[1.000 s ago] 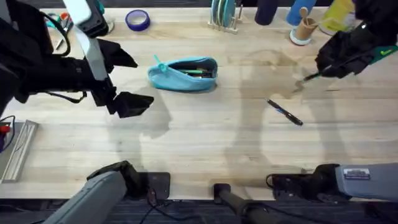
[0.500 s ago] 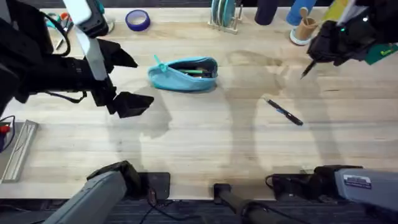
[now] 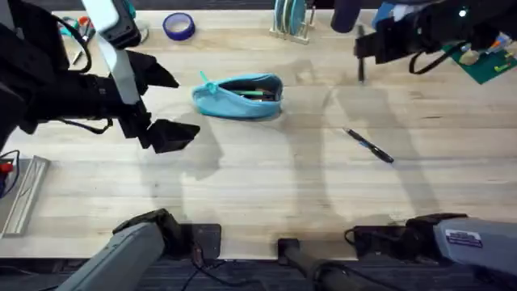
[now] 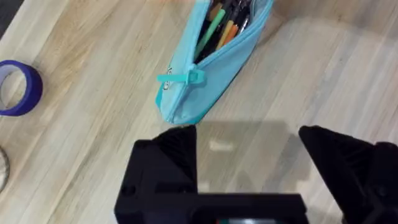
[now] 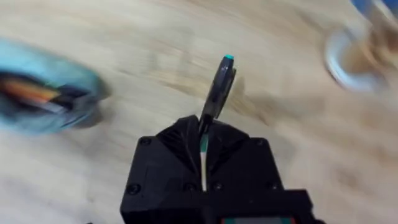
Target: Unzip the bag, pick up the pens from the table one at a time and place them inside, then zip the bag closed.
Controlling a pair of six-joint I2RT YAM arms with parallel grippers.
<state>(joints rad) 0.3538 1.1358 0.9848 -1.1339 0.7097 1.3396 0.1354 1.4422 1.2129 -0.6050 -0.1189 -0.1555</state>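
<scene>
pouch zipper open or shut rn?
Open. The turquoise pouch gapes along its zipper in the left wrist view, with green and orange pens visible inside.

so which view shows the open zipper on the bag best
The left wrist view: the bag lies close, its zipper gaping over green and orange pens. Overhead shows it small; the right wrist view shows a blurred end.

A blue tape roll (hollow centre) lies near a rack of upright plates.
</scene>
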